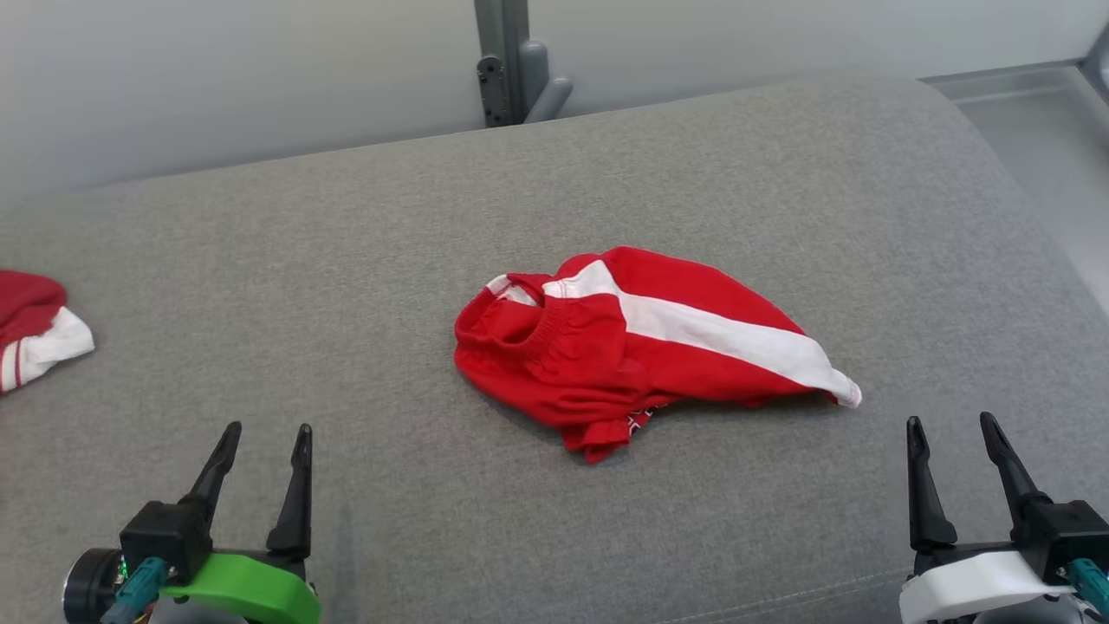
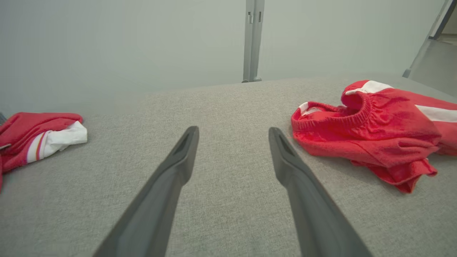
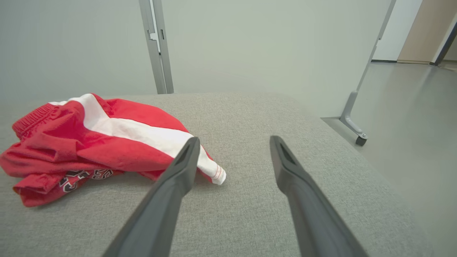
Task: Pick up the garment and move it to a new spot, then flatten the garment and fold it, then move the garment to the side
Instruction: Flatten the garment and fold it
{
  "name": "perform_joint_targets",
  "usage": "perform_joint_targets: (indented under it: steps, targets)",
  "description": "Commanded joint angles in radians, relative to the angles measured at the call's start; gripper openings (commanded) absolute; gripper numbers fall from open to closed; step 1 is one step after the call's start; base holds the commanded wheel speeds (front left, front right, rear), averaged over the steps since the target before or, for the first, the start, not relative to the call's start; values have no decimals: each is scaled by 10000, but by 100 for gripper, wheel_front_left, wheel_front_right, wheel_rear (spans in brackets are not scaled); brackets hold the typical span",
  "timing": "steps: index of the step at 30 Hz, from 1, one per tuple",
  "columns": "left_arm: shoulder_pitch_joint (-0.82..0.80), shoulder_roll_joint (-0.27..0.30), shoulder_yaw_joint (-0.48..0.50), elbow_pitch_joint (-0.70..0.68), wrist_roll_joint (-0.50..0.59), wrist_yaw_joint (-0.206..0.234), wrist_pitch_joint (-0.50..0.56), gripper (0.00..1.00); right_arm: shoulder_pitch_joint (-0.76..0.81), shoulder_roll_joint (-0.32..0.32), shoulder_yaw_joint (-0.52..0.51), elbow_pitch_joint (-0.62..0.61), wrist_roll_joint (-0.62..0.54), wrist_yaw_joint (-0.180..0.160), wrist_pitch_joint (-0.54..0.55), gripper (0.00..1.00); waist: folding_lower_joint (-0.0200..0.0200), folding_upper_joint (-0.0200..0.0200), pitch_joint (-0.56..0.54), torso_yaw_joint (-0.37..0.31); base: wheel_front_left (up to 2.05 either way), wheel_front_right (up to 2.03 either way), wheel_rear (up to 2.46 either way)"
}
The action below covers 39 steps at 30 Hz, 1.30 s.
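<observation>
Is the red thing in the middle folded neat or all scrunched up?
Scrunched up. The garment lies in a rumpled heap on the grey surface, its edges bunched and uneven.

Bright, soft, even light from overhead; no glare. Faint shadow along near edge of red shorts (image 1: 641,347) on grey cushion (image 1: 346,260). Head view sharp. Wrist views wide-angle, edges stretched; dark fingers (image 2: 167,192) soft toward lens.

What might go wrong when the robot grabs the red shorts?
The shorts lie crumpled, so the open right gripper might pinch several layers, making flattening harder. The other red garment, near the left gripper, might get grabbed by mistake.
</observation>
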Motion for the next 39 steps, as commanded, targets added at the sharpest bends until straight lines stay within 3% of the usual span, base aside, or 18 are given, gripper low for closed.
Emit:
perform_joint_targets:
  steps: [1,9,12,19,31,39]
  targets:
    - [179,-156,145,23,-15,-105,1,100,-38,-19,-34,17,-63,-10,-27,100,0,0,-121,370,0,0,0]
    - [941,-958,1989,477,997,-1665,2,100,246,-19,-232,253,12,-10,-28,100,0,0,-360,631,0,0,0]
    - [1083,-1254,2206,495,1255,-2034,2,100,349,-20,-204,363,128,-10,-28,100,0,0,-461,626,0,0,0]
    - [1190,-1401,2337,581,1493,-2175,2,100,434,-22,-84,528,329,-10,-28,100,0,0,-574,584,0,0,0]
    - [1162,-1188,2133,459,1277,-2191,2,100,324,-20,193,690,514,-10,-28,100,0,0,-597,630,0,0,0]
    - [142,-1320,1947,429,1263,-2190,74,100,-281,-19,209,1256,1746,-10,-12,100,0,0,-78,228,0,0,0]
